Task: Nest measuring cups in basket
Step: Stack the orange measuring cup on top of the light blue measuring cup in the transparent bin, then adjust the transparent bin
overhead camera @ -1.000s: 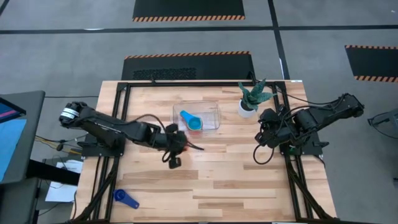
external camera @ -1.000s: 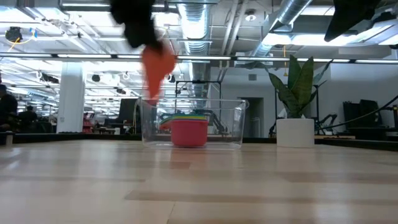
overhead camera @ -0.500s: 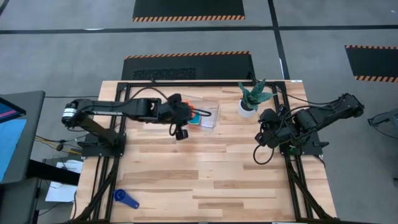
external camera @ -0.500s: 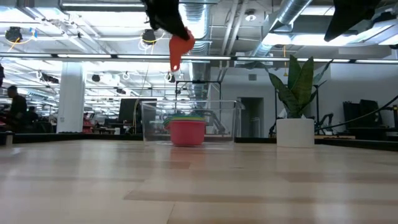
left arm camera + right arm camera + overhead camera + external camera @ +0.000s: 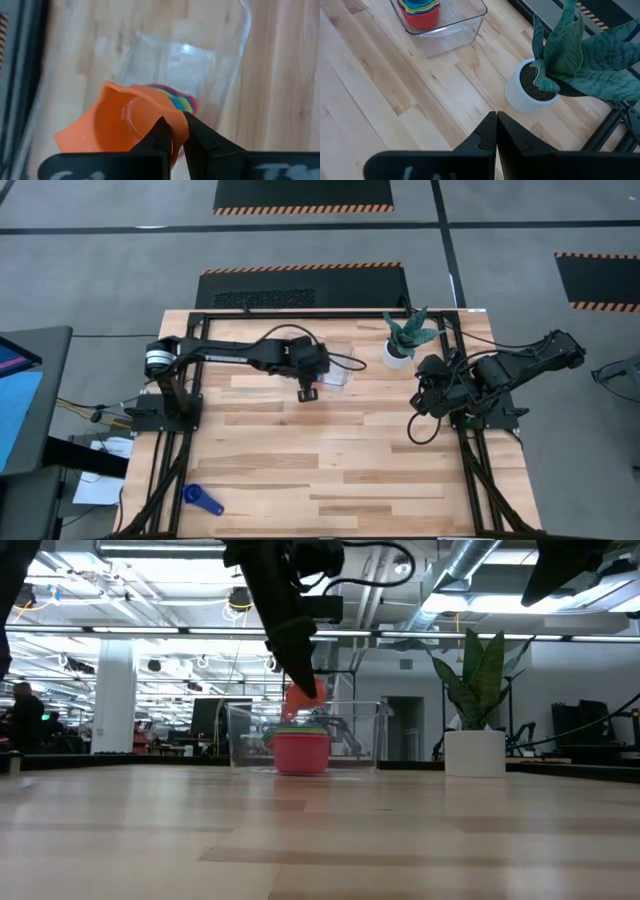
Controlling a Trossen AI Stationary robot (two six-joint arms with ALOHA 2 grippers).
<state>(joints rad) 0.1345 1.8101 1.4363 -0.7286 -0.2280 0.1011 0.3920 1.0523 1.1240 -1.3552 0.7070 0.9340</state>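
Note:
My left gripper hangs over the clear basket, shut on an orange measuring cup. The cup is just above the nested stack of cups in the basket, whose outermost cup is red. The left wrist view shows the orange cup in front of the stack and the basket's wall. A dark blue cup lies on the table near its near left corner. My right gripper waits shut above the table's right side, beside the plant. My left gripper pinches the orange cup's wall at its rim, one finger inside the bowl and one outside. The fingers come slanting down from above. The cup is tilted and lifted clear, over the basket's stack.
A white pot with a green plant stands just right of the basket, near the table's far edge. Black frame rails run along the table's left, right and far sides. Bare wood lies between the basket and the near edge.
My left gripper has carried the orange cup from the basket's near left side toward the far edge and right, to above the basket. Over the last half second it has sunk toward the stack, and it has turned on the way. It stays shut on the cup.

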